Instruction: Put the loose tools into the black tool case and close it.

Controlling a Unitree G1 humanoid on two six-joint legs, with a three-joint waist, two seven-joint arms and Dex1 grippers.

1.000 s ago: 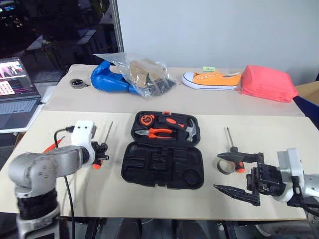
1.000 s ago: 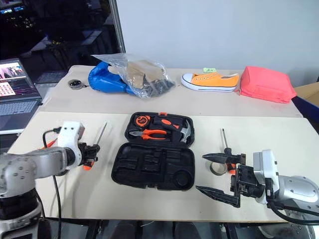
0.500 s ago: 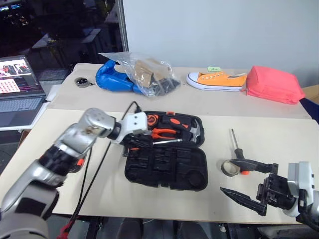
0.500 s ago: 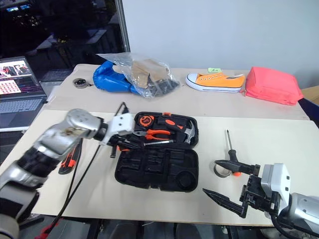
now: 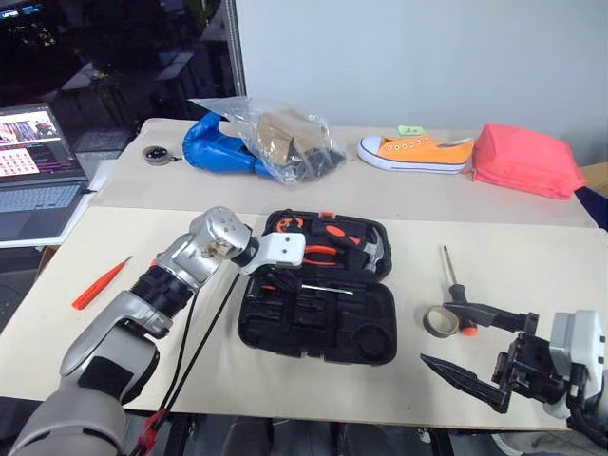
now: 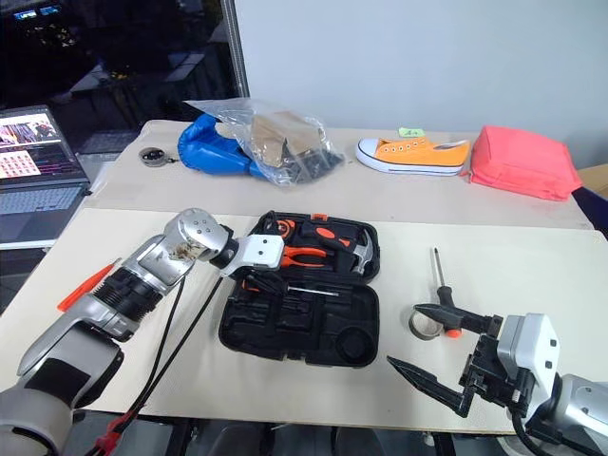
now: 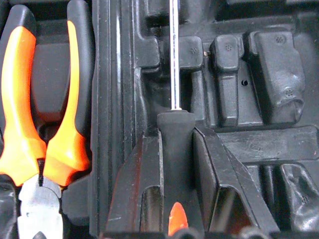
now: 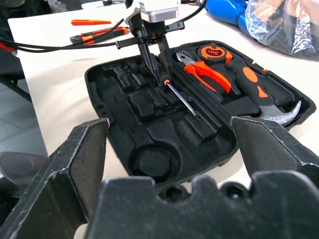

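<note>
The left gripper (image 8: 155, 50) pinches a black-and-orange-handled screwdriver (image 5: 318, 288), its steel shaft lying lengthwise over the slots of the open black moulded tool case (image 5: 318, 323). The right gripper (image 5: 484, 353), jaws wide and empty, waits nearest the greyish tape roll (image 5: 440, 322).
</note>
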